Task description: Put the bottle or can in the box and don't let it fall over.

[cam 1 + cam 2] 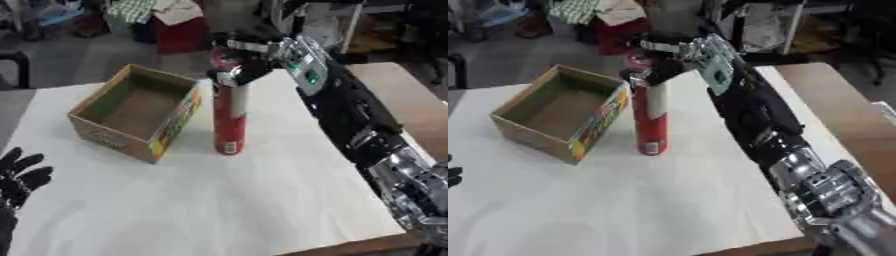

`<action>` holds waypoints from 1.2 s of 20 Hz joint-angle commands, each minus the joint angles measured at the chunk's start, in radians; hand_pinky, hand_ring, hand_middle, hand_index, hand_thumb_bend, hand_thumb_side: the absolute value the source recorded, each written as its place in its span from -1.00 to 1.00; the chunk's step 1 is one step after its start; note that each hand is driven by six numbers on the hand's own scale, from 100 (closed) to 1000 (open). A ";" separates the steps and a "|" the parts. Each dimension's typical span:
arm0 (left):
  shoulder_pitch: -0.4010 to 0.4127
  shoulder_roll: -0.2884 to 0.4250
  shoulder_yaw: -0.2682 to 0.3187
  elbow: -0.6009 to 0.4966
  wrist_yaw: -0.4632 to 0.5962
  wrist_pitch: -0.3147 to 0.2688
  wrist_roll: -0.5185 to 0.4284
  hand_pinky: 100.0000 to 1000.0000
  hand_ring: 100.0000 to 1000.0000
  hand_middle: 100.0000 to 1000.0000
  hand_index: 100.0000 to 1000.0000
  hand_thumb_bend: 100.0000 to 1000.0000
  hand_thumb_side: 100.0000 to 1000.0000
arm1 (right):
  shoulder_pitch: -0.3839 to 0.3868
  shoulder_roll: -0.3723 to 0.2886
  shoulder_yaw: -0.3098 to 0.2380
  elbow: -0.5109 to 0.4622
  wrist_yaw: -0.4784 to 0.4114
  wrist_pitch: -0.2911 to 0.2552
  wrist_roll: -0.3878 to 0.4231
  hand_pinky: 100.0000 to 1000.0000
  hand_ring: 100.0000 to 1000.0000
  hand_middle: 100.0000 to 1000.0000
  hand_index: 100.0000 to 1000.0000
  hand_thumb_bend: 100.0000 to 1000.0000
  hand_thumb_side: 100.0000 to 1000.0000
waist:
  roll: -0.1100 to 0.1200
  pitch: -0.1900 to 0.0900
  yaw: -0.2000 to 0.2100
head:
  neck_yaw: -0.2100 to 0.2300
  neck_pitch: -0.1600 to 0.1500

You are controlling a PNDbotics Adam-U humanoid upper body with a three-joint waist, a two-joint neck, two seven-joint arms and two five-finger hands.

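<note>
Tall slim can (pixel 229 120), red w/ a white patch down the right of the upper half and a small pale label near the base, stands upright on the table (pixel 219 210), just beside the box's right wall; can't tell if they touch. Smooth cylinder, looks like metal.

Box (pixel 131 114): open-top cardboard, brown inside, nothing visible in it; printed outer wall facing the can in yellow, green and red. Sits left of centre, turned at an angle.

Right hand (pixel 241 62), black w/ silver parts, comes in from upper right, fingers open at the top of the can. Forearm black, w/ a pale plate showing green marks near the wrist; silver joint lower down by the right edge.

Left hand (pixel 17 177) at the lower-left edge, fingers up and spread, holding nothing, well apart from box and can.

Table covered w/ a plain white sheet, slightly creased; bare brown wood shows along the right and near edges.

Behind the table: grey floor, something red on the floor, a pile of cloth incl. a green check piece, metal frame legs at upper right. All blurred.
</note>
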 commanded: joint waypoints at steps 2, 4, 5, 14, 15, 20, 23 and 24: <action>-0.009 0.011 0.007 -0.015 0.002 0.002 0.005 0.69 0.60 0.63 1.00 -0.49 1.00 | -0.004 -0.010 -0.001 0.015 0.013 -0.255 0.251 0.44 0.48 0.67 0.94 -1.00 0.10 | 0.000 -0.011 0.001 | 0.002 -0.010; -0.010 0.011 0.009 -0.013 0.002 0.005 0.010 0.69 0.59 0.62 1.00 -0.50 1.00 | -0.003 -0.009 -0.002 0.016 0.011 -0.256 0.251 0.21 0.28 0.53 0.86 -1.00 -0.07 | 0.000 -0.011 0.001 | 0.002 -0.010; -0.010 0.011 0.010 -0.013 0.003 0.006 0.013 0.69 0.59 0.62 1.00 -0.50 1.00 | -0.003 -0.010 -0.002 0.016 0.011 -0.257 0.251 0.11 0.19 0.47 0.81 -1.00 -0.13 | -0.001 -0.011 0.002 | 0.003 -0.010; -0.011 0.011 0.014 -0.013 0.017 0.016 0.054 0.66 0.56 0.59 1.00 -0.53 1.00 | -0.002 -0.019 -0.011 0.011 0.024 -0.251 0.233 -1.00 -0.64 -0.20 0.06 -1.00 -0.64 | -0.001 -0.011 0.001 | 0.006 -0.010; -0.011 0.011 0.014 -0.013 0.018 0.017 0.058 0.66 0.56 0.59 1.00 -0.53 1.00 | -0.002 -0.020 -0.014 0.009 0.024 -0.248 0.223 -1.00 -0.69 -0.36 -0.11 -1.00 -0.92 | 0.000 -0.011 0.001 | 0.006 -0.010; -0.011 0.011 0.014 -0.013 0.020 0.019 0.066 0.66 0.56 0.59 1.00 -0.54 1.00 | -0.010 -0.036 -0.032 -0.009 0.013 -0.230 0.165 -1.00 -0.74 -0.51 -0.24 -1.00 -1.00 | 0.000 -0.011 0.002 | 0.005 -0.012; -0.010 0.011 0.010 -0.012 0.020 0.020 0.064 0.66 0.56 0.59 1.00 -0.54 1.00 | -0.035 -0.054 -0.046 -0.033 -0.007 -0.214 0.130 -1.00 -0.76 -0.54 -0.26 -1.00 -1.00 | 0.000 -0.012 0.003 | 0.003 -0.011; -0.010 0.011 0.009 -0.012 0.020 0.021 0.062 0.66 0.56 0.59 1.00 -0.54 1.00 | -0.044 -0.060 -0.050 -0.041 -0.015 -0.209 0.119 -1.00 -0.76 -0.55 -0.26 -1.00 -1.00 | -0.001 -0.012 0.003 | 0.003 -0.011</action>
